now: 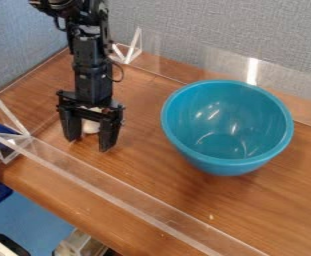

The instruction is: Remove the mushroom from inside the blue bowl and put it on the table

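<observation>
The mushroom [90,126] shows only as a small pale shape on the table [151,155], low between my fingers and partly hidden by them. My gripper [91,131] points almost straight down over it and is open, its black fingers [114,133] standing apart on either side. Whether they touch the mushroom I cannot tell. The blue bowl [195,148] sits to the right, a hand's width away, and its inside is empty.
A low clear acrylic wall [104,187] runs along the front edge, and another [251,70] stands at the back by the grey partition. A clear corner bracket [8,140] sits at the left, close to the gripper.
</observation>
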`<action>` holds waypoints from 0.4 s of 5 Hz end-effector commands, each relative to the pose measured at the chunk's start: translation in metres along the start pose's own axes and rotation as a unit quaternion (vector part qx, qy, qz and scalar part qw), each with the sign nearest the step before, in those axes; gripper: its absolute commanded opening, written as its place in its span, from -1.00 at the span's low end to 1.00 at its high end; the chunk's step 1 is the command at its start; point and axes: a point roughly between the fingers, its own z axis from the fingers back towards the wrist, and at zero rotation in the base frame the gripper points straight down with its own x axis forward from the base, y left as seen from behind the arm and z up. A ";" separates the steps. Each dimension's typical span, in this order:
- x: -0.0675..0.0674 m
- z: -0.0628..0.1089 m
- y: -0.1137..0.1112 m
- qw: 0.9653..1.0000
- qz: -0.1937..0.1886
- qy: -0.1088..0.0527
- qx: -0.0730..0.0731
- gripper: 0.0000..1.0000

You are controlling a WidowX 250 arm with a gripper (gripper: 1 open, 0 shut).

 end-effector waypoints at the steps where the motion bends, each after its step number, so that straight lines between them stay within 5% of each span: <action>1: -0.004 0.030 0.004 0.999 0.005 -0.047 -0.006 1.00; 2: -0.008 0.040 0.001 0.998 0.000 -0.060 -0.021 1.00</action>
